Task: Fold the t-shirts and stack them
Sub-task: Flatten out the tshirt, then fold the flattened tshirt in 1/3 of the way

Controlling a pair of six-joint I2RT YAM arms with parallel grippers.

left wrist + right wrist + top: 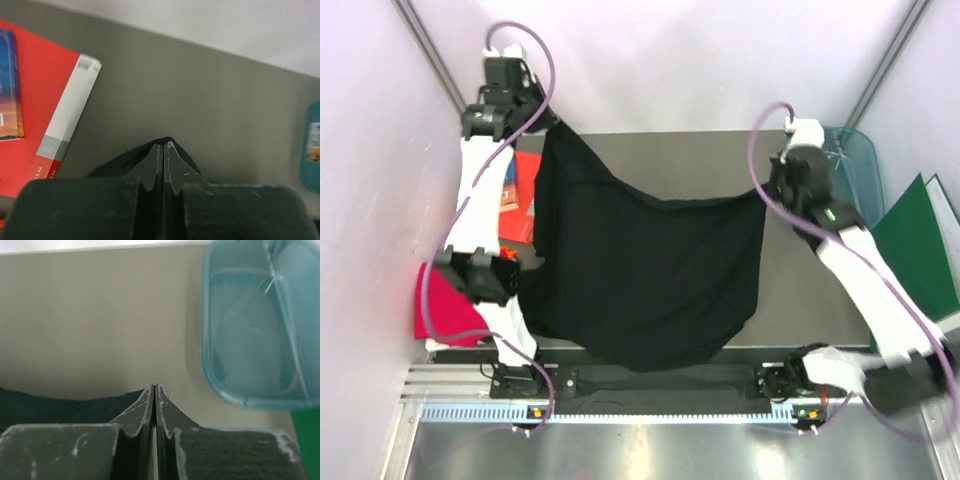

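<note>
The black t-shirt (640, 270) is being held spread between both grippers, one corner being pinched in the closed left gripper (548, 128) and the other in the closed right gripper (767, 190). The crimson-pink t-shirt (445, 310) is being kept folded well behind the left gripper, near the arm bases.

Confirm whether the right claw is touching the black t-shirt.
Touching. The right wrist view shows the right claw shut, with the black t-shirt running in between its closed fingers.
</note>
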